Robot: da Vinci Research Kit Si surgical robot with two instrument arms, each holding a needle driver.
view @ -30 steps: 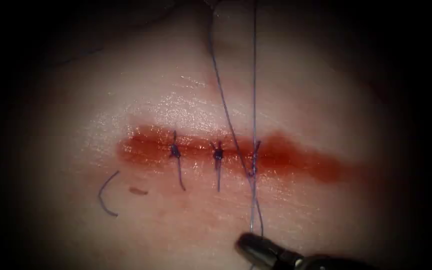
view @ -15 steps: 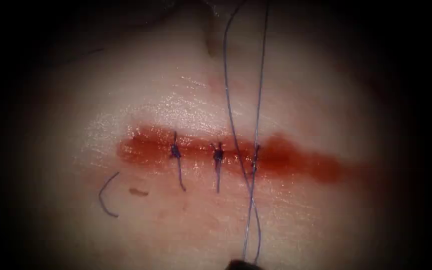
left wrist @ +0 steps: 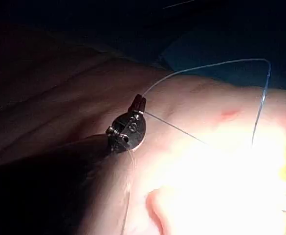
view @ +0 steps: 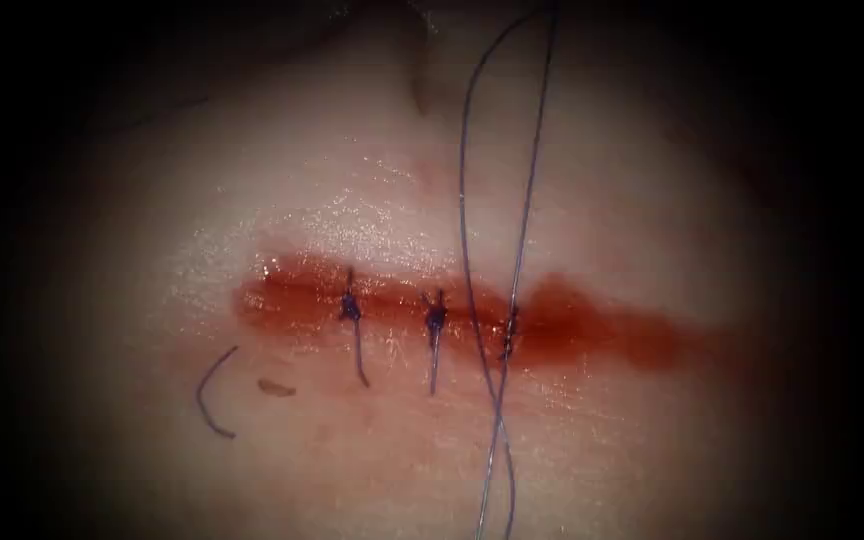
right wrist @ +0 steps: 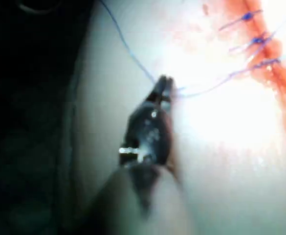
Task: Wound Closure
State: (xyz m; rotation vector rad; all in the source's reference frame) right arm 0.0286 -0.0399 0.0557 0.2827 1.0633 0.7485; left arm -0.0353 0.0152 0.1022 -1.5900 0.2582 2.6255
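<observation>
The tissue point(view: 632, 200) bears a horizontal cut point(view: 592, 325) wet with red fluid, crossed by three stitches. From the rightmost stitch point(view: 509, 328) two strands of thread point(view: 463, 230) rise to the top edge and also run down, crossing below the cut. In the left wrist view my left tool point(left wrist: 139, 102) is shut on the thread point(left wrist: 206, 66), which arcs away over the tissue. In the right wrist view my right tool point(right wrist: 165, 84) is shut on the thread point(right wrist: 128, 46), a short way from the stitched cut point(right wrist: 275, 54).
Two earlier stitches point(view: 352, 308) point(view: 435, 318) with short tails lie left of the newest one. A loose curved cut end of thread point(view: 210, 392) and a small brown fleck point(view: 277, 387) rest on the tissue below the cut's left end.
The right tool has drawn back out of the endoscope view's bottom edge. The strands' crossing has slid down, and the upper strands have shifted right and bowed into a loop.
</observation>
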